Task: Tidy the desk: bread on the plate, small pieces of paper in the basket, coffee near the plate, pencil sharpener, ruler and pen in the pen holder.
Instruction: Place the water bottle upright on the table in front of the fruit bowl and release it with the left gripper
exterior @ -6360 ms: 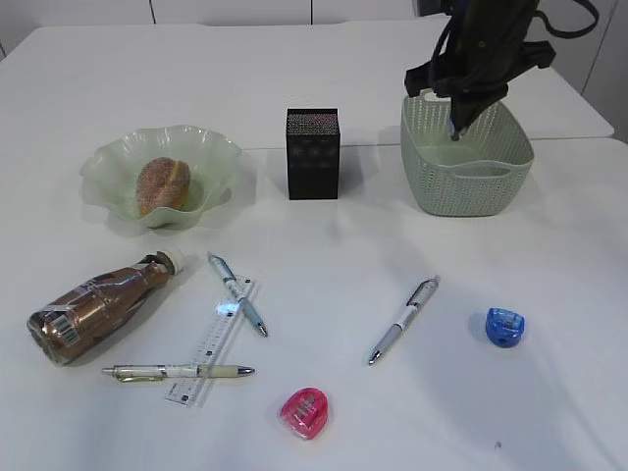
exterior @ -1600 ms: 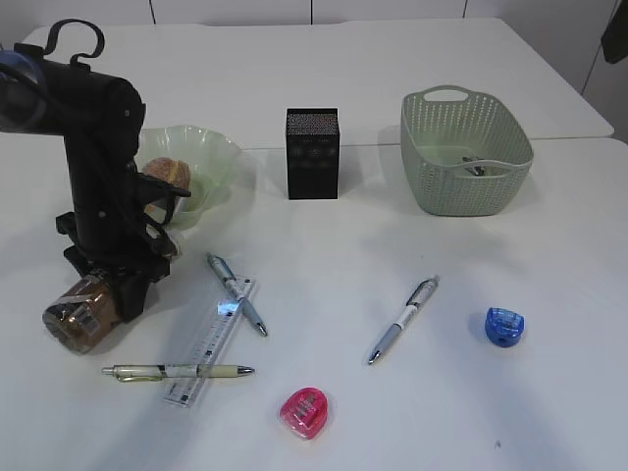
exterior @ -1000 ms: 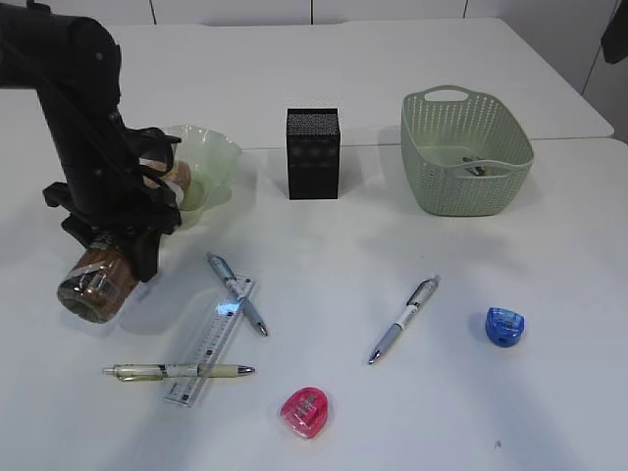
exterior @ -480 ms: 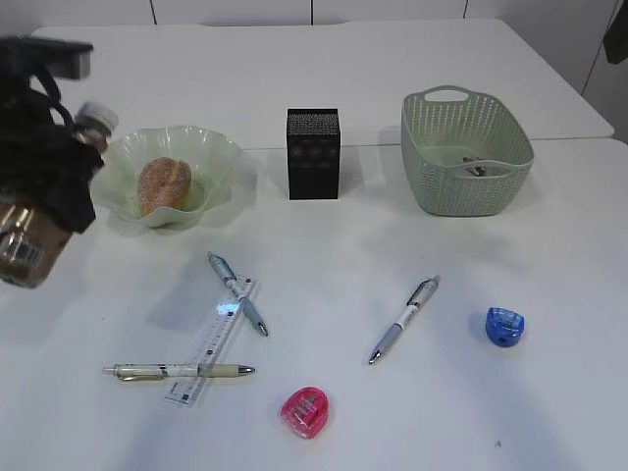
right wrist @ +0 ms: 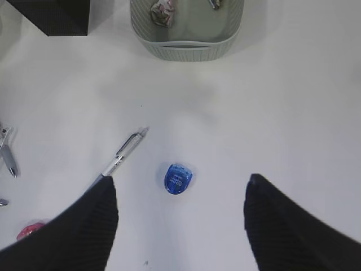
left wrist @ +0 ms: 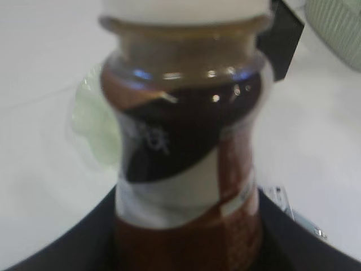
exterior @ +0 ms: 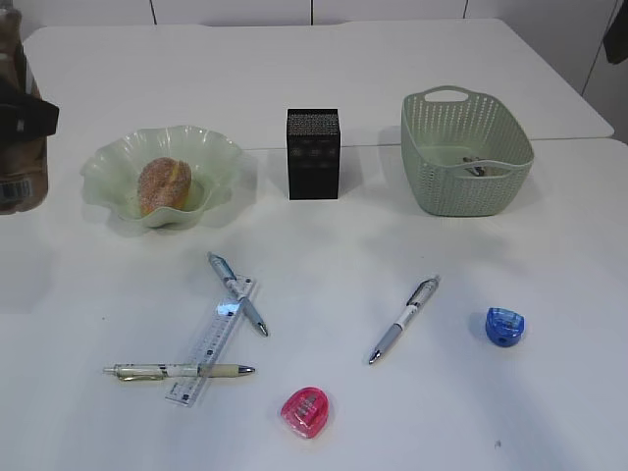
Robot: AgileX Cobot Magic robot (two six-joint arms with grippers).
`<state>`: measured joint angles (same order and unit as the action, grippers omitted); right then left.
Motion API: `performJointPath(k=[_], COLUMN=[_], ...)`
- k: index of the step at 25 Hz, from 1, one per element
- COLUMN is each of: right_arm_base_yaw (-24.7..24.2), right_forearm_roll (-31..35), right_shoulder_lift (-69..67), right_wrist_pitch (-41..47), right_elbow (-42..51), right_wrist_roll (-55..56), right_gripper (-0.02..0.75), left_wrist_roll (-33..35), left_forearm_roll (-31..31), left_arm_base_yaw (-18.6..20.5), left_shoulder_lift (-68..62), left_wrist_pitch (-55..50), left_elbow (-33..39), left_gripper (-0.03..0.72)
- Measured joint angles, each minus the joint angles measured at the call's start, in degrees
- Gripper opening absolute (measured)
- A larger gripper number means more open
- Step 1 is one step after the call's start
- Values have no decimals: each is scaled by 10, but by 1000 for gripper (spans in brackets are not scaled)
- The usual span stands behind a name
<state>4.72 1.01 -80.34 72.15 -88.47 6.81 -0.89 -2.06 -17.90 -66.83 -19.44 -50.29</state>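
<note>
A: Why is the coffee (exterior: 20, 128) found at the far left edge of the exterior view, and not on the desk (exterior: 334, 255)?

B: It is carried there in the air. In the left wrist view the bottle is seen upright, and it is clasped by the left gripper (left wrist: 186, 248) low on its body. It is judged that the bottle is lifted so that it can be put down standing near the plate (exterior: 162, 177).

A: How does the bottle look?

B: Clear plastic is seen, filled with brown liquid, with a white cap on top and a brown and white label around the middle. The picture is blurred, so the print cannot be read.

A: And the right gripper (right wrist: 180, 226)?

B: Its fingers are spread wide with nothing between them. It is held above the blue pencil sharpener (right wrist: 179, 178), probably in waiting.

A: What is already in place?

B: The bread (exterior: 163, 185) is lying in the plate, and paper scraps (right wrist: 162, 11) are seen in the basket (exterior: 464, 157). The ruler (exterior: 211, 343), three pens and the pink pencil sharpener (exterior: 305, 411) are not yet put in the pen holder (exterior: 313, 154).
</note>
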Motion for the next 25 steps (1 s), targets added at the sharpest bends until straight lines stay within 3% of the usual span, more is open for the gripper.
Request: performJointPath(k=[6,11,18,25], right_arm_base_yaw=[0,0,0,0], right_forearm_roll=[-10,-16,-22,-23], right_shoulder_lift=[0,0,0,0], right_wrist_pitch=[0,0,0,0], right_elbow=[0,0,0,0], right_wrist_roll=[0,0,0,0], right_gripper=[546,546,546,546], left_wrist_roll=[-1,-1,-1,-1], left_forearm_roll=[9,43,56,56], left_arm_base_yaw=[3,38,58,58], left_shoulder_lift=[23,-28,-158,-286], left_wrist_pitch=[354,580,756,819], left_elbow=[184,249,255,255], left_gripper=[352,352,352,352])
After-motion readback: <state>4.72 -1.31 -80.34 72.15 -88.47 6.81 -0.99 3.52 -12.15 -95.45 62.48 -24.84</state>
